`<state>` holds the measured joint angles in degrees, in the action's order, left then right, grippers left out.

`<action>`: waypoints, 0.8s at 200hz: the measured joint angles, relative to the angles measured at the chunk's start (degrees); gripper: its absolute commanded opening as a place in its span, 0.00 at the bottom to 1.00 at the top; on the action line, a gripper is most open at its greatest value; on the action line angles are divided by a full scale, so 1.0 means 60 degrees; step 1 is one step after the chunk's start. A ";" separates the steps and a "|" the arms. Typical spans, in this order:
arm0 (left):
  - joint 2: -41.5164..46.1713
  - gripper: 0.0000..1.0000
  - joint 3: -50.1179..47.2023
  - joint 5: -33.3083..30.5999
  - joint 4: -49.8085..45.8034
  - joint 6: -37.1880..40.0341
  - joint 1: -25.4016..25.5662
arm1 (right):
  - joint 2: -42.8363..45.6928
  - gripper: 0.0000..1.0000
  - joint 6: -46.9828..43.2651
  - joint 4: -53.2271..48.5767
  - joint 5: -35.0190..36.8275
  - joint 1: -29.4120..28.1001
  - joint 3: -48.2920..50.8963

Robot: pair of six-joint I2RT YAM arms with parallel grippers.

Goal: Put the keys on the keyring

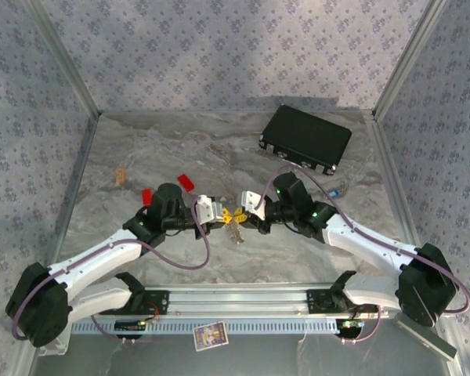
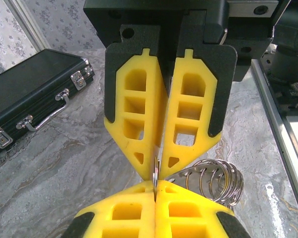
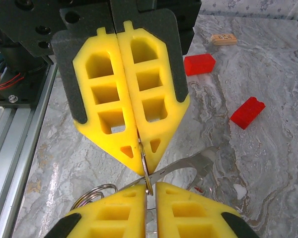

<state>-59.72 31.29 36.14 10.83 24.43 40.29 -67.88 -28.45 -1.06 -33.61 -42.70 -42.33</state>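
The keyring (image 2: 216,181): one bunch of silvery wire loops at the table's (image 1: 180,141) middle. Two red blocks (image 3: 198,63) (image 3: 247,112) lie left, one black case (image 1: 305,139) far right. Left arm (image 1: 94,258) and right arm (image 1: 368,239) reach inward, tips meeting, the left jaws pinching one thin loop, the right jaws still slightly open.

Two red blocks (image 3: 199,64), one black case (image 1: 305,139)
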 measured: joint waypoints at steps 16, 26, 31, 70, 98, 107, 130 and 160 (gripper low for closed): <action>0.0000 0.00 0.0000 0.0000 -0.0022 0.0000 0.0000 | 0.0000 0.18 0.0033 0.0007 -0.0036 0.0000 0.0000; 0.0000 0.00 0.0000 0.0000 -0.0044 0.0000 0.0000 | 0.0000 0.17 0.0029 0.0007 -0.0044 0.0000 0.0000; 0.0000 0.00 0.0000 0.0000 -0.0055 0.0000 0.0000 | 0.0000 0.16 0.0029 0.0007 -0.0044 0.0000 0.0000; 0.0000 0.00 0.0000 0.0004 -0.0062 0.0000 0.0000 | 0.0000 0.06 0.0062 0.0007 -0.0117 -0.0007 0.0000; 0.0000 0.02 0.0000 0.0000 -0.0066 -0.0007 0.0000 | -0.0011 0.00 0.0102 0.0000 -0.0124 -0.0018 0.0000; -0.0007 0.03 0.0000 0.0000 -0.0066 -0.0015 0.0000 | -0.0026 0.00 0.0102 0.0004 -0.0138 -0.0018 0.0000; -0.0025 0.04 -0.0011 -0.0004 -0.0069 -0.0084 0.0000 | -0.0098 0.00 0.0106 0.0025 -0.0189 -0.0018 0.0000; -0.0051 0.06 -0.0073 -0.0007 -0.0051 -0.0182 0.0000 | -0.0197 0.00 0.0160 0.0073 -0.0222 -0.0029 0.0000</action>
<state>-60.03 30.85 36.10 10.52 23.33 40.29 -69.06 -27.49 -0.62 -34.94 -42.87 -42.33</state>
